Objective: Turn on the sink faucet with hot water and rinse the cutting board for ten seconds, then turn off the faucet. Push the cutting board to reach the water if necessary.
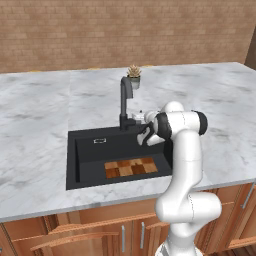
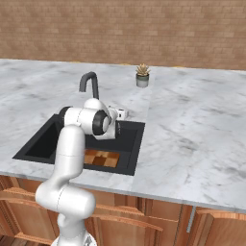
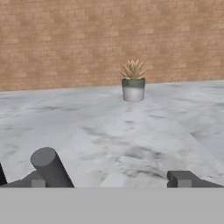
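The marble worktop spreads around the black sink, whose right end the arm hides. The faucet rises just beyond the hand, fingers spread wide and empty. The checkered cutting board lies below it; a potted plant stands farther off.

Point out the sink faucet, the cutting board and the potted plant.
sink faucet (image 1: 124,100): left base view, on the upright dark stem.
cutting board (image 1: 131,167): left base view, on the middle of the checkered top.
potted plant (image 3: 133,89): hand view, on the front of the grey pot.
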{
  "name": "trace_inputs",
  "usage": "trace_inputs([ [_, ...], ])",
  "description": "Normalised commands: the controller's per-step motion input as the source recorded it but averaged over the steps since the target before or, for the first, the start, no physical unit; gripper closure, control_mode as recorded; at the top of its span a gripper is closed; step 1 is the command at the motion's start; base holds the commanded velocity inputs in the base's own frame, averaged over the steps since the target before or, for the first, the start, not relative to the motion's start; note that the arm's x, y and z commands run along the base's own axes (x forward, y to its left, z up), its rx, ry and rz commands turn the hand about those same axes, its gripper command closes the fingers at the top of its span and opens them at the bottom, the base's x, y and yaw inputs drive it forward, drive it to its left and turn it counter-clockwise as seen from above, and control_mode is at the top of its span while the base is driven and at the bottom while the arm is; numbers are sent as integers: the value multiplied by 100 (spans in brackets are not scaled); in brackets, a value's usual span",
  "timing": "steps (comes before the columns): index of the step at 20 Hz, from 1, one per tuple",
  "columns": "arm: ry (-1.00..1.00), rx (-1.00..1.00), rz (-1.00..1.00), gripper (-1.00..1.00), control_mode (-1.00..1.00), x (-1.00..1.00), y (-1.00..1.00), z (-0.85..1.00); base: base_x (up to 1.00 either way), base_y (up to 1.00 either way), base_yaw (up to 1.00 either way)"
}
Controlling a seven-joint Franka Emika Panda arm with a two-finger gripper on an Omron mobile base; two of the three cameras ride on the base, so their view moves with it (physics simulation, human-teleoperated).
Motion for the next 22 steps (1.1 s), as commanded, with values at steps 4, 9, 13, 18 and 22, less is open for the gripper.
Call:
trace_inputs([
  [4,0,0,0,-100,-100,-18,-41,0,0,0,0],
  [9,0,1,0,-100,-100,-13,-53,0,0,0,0],
  [13,0,2,0,-100,-100,-3,-59,0,0,0,0],
  [18,0,3,0,-100,-100,0,-60,0,0,0,0],
  [22,0,3,0,-100,-100,-1,-61,0,0,0,0],
])
